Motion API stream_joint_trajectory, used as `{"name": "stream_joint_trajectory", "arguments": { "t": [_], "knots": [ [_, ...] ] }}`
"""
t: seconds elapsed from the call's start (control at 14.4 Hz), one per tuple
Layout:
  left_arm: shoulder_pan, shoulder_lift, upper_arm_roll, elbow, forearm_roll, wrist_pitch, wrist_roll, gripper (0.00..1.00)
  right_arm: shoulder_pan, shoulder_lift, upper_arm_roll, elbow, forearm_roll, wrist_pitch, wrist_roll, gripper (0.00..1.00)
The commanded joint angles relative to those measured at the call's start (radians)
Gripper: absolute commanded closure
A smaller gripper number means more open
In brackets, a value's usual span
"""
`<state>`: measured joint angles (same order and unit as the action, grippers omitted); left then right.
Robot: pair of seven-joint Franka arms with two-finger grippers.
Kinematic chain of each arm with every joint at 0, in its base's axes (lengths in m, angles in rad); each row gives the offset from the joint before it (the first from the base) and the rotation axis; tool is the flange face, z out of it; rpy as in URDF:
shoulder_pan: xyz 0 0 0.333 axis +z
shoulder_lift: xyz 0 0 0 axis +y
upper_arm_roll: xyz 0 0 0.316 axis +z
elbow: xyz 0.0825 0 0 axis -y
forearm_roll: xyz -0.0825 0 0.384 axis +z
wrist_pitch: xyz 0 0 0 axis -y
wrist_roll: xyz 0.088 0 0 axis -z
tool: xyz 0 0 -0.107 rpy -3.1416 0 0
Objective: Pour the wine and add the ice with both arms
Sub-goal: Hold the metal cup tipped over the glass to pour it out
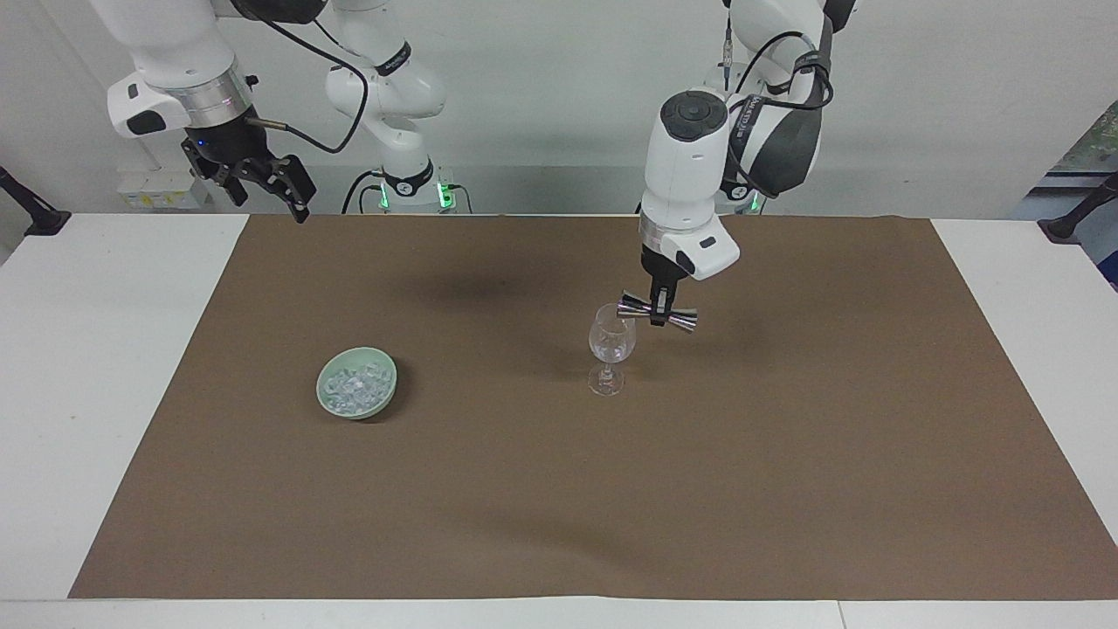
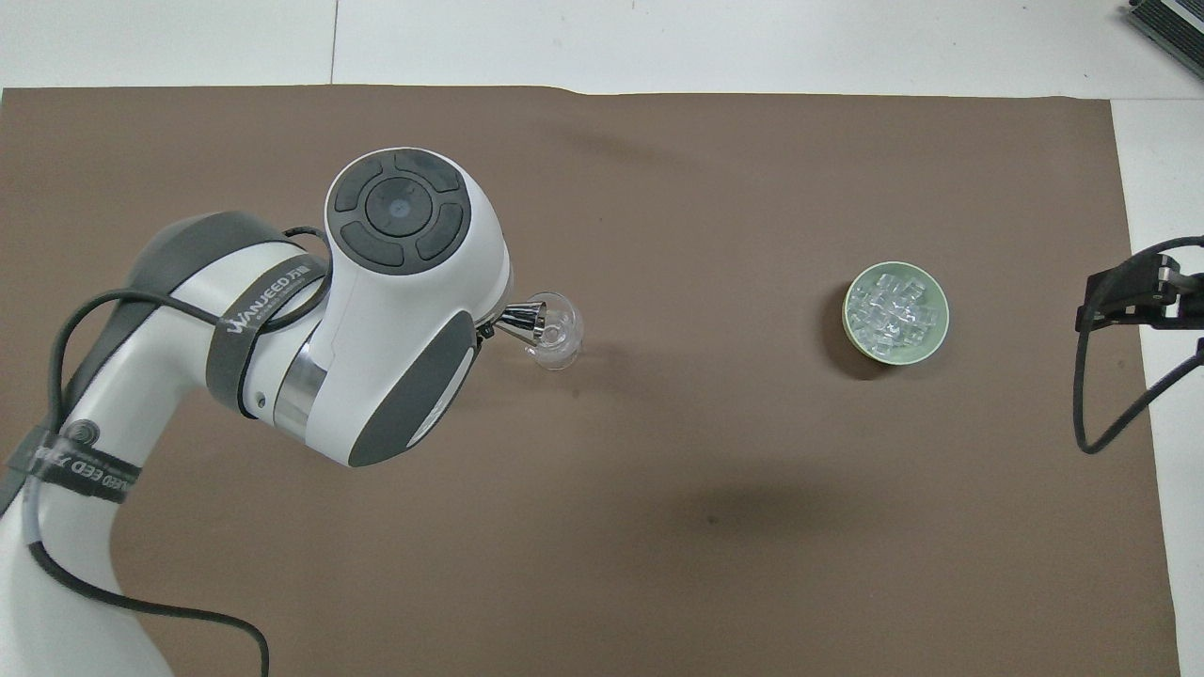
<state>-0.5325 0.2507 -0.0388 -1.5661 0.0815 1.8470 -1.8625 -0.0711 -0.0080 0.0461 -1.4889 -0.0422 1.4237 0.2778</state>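
A clear wine glass [image 1: 610, 345] stands upright near the middle of the brown mat; it also shows in the overhead view [image 2: 556, 331]. My left gripper [image 1: 661, 310] is shut on a silver double-ended jigger [image 1: 656, 313], held sideways with one cup end at the glass rim. In the overhead view the jigger's end [image 2: 524, 320] pokes out from under the wrist over the glass. The ice [image 1: 353, 388] is heaped in a pale green bowl [image 1: 356, 383] toward the right arm's end; the bowl also shows in the overhead view [image 2: 895, 312]. My right gripper [image 1: 266, 186] waits, raised, fingers spread, over the mat's edge.
A brown mat [image 1: 524, 489] covers most of the white table [image 1: 87, 367]. The left arm's wrist and forearm [image 2: 376, 310] hide part of the mat in the overhead view.
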Motion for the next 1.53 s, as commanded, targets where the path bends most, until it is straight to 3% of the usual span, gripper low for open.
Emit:
{"name": "stream_joint_trajectory", "arguments": {
  "t": [0.0,1.11,1.46],
  "knots": [
    [-0.024,0.024,0.016,0.049,0.038,-0.04,-0.026,1.0,-0.006,-0.004,0.003,-0.008,0.005,0.017,-0.017,0.0],
    [-0.029,0.039,0.014,0.078,0.069,-0.054,-0.043,1.0,-0.006,-0.004,0.003,-0.008,0.005,0.017,-0.017,0.0],
    [-0.017,0.032,0.016,0.078,0.0,-0.038,-0.038,1.0,-0.006,-0.004,0.003,-0.008,0.005,0.015,-0.017,0.0]
  ]
}}
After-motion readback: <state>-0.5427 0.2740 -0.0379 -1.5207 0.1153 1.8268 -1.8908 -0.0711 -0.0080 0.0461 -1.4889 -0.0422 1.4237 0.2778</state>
